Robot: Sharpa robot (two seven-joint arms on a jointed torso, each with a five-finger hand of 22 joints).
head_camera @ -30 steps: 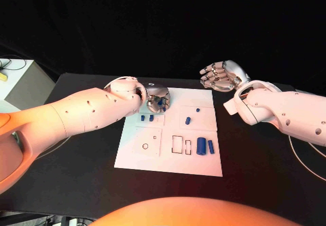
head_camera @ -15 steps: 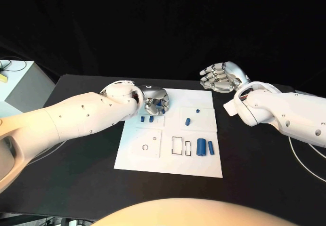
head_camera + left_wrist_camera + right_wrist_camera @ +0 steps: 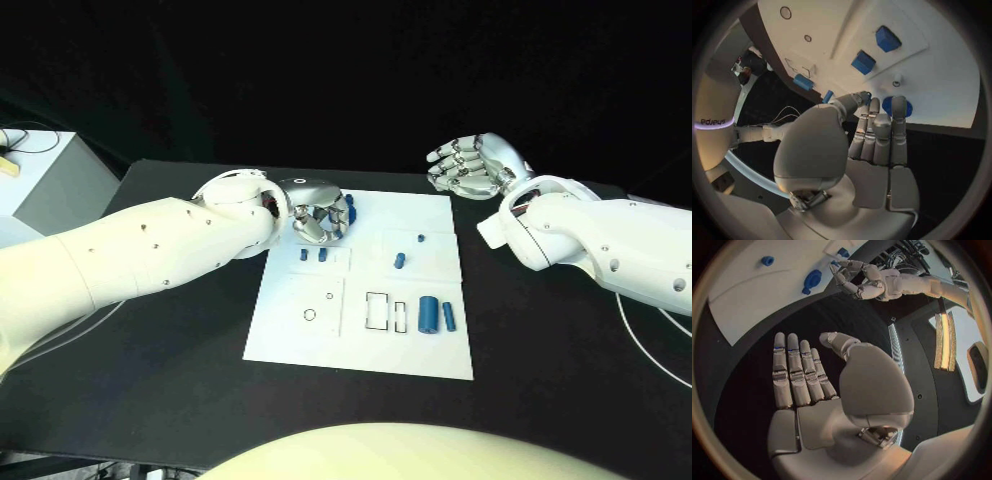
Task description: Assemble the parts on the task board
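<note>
Black cloth is seen behind a black table (image 3: pixel 173 380), on which the white task board (image 3: pixel 361 340) is laid flat in the middle. Both white arms are brought in over the far half of the table, one from each side.

Over the board's far left corner, the left hand (image 3: pixel 320 212) is held with its fingers curled downward. A blue part (image 3: pixel 346 207) is seen at its fingertips in the head view, and a round blue part (image 3: pixel 896 106) lies just past the fingertips in the left wrist view; whether it is pinched or merely touched cannot be told. Beyond the board's far right corner, over bare table, the right hand (image 3: pixel 473 163) is held with fingers loosely apart and nothing in them, as is shown plainly in the right wrist view (image 3: pixel 811 385).

Near the board's right edge, a large blue cylinder (image 3: pixel 427 312) and a thinner blue peg (image 3: pixel 449 314) are seen lying side by side, next to two outlined rectangular slots (image 3: pixel 376 307) that look unfilled. Two small blue parts (image 3: pixel 313 255) sit just below the left hand, and two more (image 3: pixel 401 260) lie nearer the middle of the far half. A ring-shaped outline (image 3: pixel 309 313) on the left also appears empty.

Assembly is judged to be at an early stage: most parts are still loose and several recesses remain to be filled.
</note>
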